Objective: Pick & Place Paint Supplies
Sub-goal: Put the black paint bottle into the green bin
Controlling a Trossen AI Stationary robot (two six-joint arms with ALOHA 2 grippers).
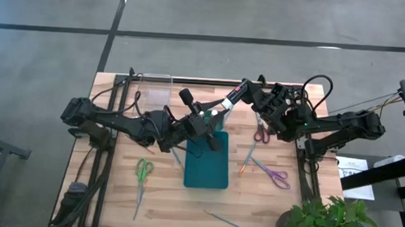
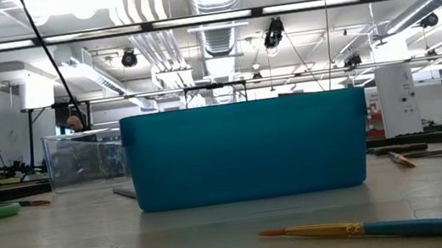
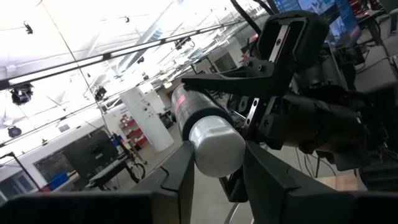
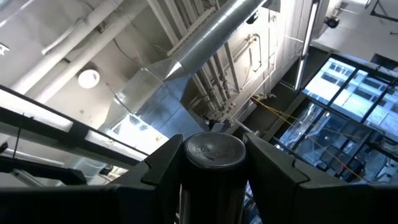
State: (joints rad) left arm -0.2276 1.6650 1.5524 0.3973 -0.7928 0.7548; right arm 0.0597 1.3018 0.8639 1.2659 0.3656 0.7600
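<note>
Looking straight down, the left gripper (image 1: 213, 118) and right gripper (image 1: 243, 90) meet above the far end of the teal tray (image 1: 206, 171), which sits mid-table; a white-capped paint bottle (image 1: 224, 104) spans between them. A clear plastic box (image 1: 154, 89) stands near the table's far edge, left of centre. Green scissors (image 1: 143, 170) lie left of the tray, red scissors (image 1: 260, 133) and purple scissors (image 1: 277, 177) right of it, with one brush (image 1: 246, 160) between the tray and the purple scissors and another brush (image 1: 223, 219) near the front edge. Low view: tray wall (image 2: 246, 151) fills the centre, a blue-handled brush (image 2: 389, 227) lies in front of it; neither gripper appears. Left wrist view: left fingers (image 3: 180, 174) pinch the bottle's white cap (image 3: 217, 146), while the right gripper (image 3: 252, 93) holds the dark body. Right wrist view: right fingers (image 4: 163, 165) are clamped on the bottle's dark round end (image 4: 215, 152).
</note>
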